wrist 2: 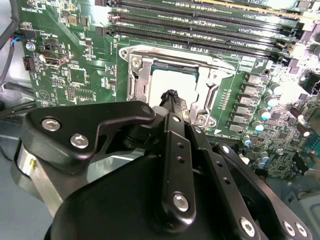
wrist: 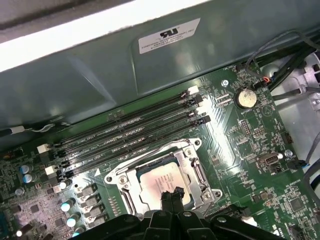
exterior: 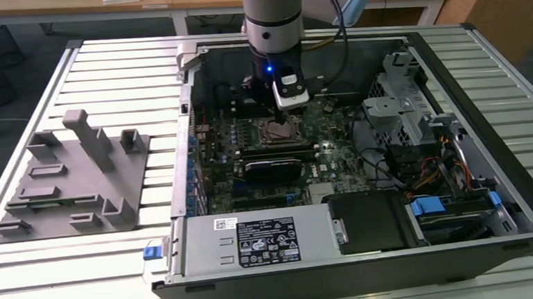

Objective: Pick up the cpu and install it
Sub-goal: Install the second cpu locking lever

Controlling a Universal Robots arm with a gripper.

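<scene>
The cpu (wrist: 154, 176) lies flat inside the open socket frame (wrist: 120, 180) on the green motherboard, its pale silver top showing in both wrist views (wrist 2: 175, 79). My gripper (wrist: 171, 193) stands straight above it with the two black fingertips pressed together, their tips at or just over the chip's near edge (wrist 2: 171, 95). Nothing is held between them. In the exterior view the gripper (exterior: 288, 122) reaches down into the open computer case over the socket (exterior: 278, 130).
Memory slots (wrist: 130, 132) run along one side of the socket. A coin battery (wrist: 245, 97) and loose cables lie nearby. A grey plastic block with posts (exterior: 74, 182) stands at the exterior view's left; the power supply (exterior: 253, 240) and drive cage (exterior: 403, 106) crowd the case.
</scene>
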